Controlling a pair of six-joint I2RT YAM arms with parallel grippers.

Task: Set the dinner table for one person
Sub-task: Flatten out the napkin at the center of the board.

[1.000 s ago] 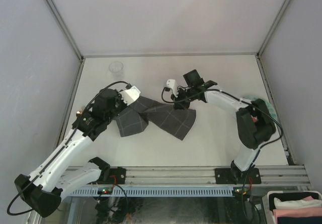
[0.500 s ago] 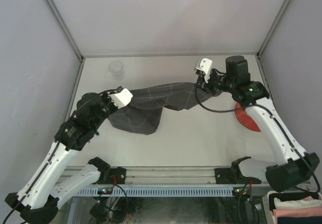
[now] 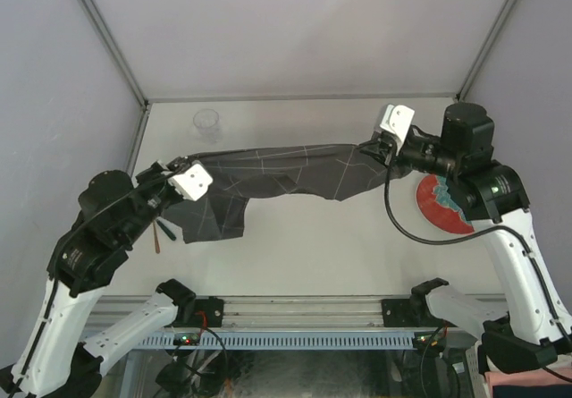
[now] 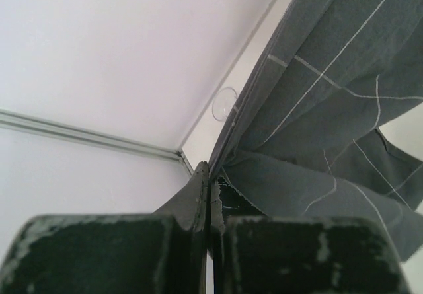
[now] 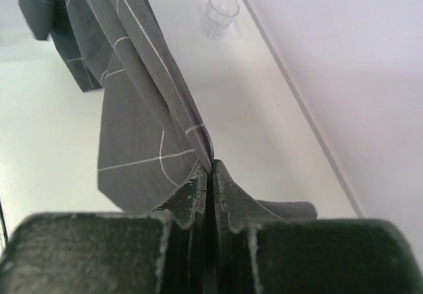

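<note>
The dinner table [image 3: 304, 246] is the off-white tabletop filling the workspace ahead of my arm bases, edged by grey rails. Near its left edge a thin red item [image 3: 159, 235] lies flat; its type cannot be determined. Just right of that, my left gripper [image 3: 172, 173] [image 4: 208, 175] is raised near the left edge, fingers pressed together on one end of a dark grey checked cloth [image 3: 286, 170] [image 4: 317, 109] [image 5: 132, 109]; the wrist view confirms fabric pinched between the pads with no gap showing. A clear glass [image 3: 207, 125] [image 4: 225, 104] [image 5: 220, 13] stands upright near the far-left corner, apart from the cloth. The cloth runs in a band from left to right across the middle of the tabletop, drawn out between both grippers, with a flap hanging down on the left side. Whether the hanging part touches the tabletop cannot be determined. My right gripper [image 3: 370, 150] [image 5: 211, 168] is clamped tight on the opposite end of the cloth, towards the far-right corner. A red plate [image 3: 438, 206] lies by the right edge, partly covered by my right arm.
</note>
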